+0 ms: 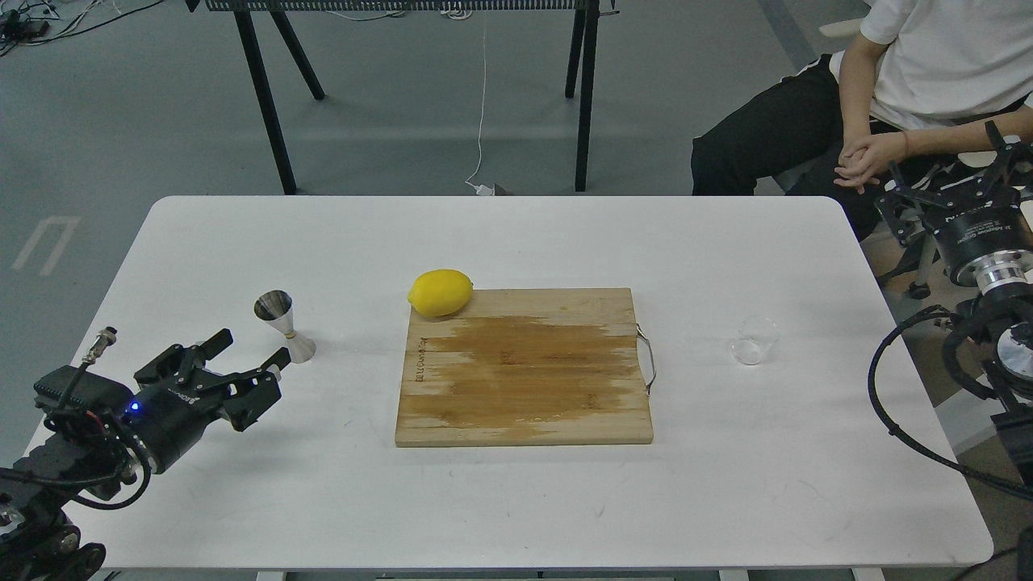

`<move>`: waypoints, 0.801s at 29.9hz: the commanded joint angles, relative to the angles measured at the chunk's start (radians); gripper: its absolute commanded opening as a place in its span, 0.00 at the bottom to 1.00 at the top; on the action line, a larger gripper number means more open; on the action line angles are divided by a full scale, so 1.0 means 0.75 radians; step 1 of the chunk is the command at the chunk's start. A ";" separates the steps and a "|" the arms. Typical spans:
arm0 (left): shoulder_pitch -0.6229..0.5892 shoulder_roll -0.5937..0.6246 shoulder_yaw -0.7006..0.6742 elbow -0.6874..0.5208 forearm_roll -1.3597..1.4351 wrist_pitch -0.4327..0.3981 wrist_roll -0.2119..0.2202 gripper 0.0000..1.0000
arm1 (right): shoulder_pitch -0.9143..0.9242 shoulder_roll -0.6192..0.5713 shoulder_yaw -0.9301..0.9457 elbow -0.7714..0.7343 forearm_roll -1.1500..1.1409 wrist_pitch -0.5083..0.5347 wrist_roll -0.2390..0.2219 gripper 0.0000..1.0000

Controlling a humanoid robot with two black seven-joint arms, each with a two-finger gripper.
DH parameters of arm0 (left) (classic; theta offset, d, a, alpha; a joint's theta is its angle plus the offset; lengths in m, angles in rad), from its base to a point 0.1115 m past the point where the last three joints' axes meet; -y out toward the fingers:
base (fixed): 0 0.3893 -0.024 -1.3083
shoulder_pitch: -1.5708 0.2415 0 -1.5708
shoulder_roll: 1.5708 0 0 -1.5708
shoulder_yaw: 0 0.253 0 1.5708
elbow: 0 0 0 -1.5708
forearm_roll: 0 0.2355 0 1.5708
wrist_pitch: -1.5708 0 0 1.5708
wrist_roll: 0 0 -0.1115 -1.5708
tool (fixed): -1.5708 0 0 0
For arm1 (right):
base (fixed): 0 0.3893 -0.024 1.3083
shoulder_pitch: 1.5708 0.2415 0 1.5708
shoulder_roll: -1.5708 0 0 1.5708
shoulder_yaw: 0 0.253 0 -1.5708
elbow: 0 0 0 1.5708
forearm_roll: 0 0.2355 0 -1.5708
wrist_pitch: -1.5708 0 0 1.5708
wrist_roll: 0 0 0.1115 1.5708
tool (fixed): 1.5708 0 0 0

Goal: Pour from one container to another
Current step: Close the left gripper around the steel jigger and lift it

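The steel jigger (284,324) stands upright on the left part of the white table (516,242). My left gripper (250,352) hovers low just in front and to the left of it, open, with nothing between its fingers and a small gap to the jigger. The clear glass cup (754,340) stands upright on the right part of the table, beyond the board's metal handle. Off the table's right edge, my right gripper (946,176) points up and away, open and empty, well behind and to the right of the cup.
A wooden cutting board (524,379) lies in the middle of the table, with a yellow lemon (440,292) at its back left corner. A seated person (880,89) is at the back right, hands close to my right gripper. Black cables hang by the right arm.
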 commanded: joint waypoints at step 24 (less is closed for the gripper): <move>-0.424 -0.330 0.259 0.676 0.003 0.088 -0.008 0.70 | -0.001 -0.012 0.004 -0.009 0.000 0.000 0.000 1.00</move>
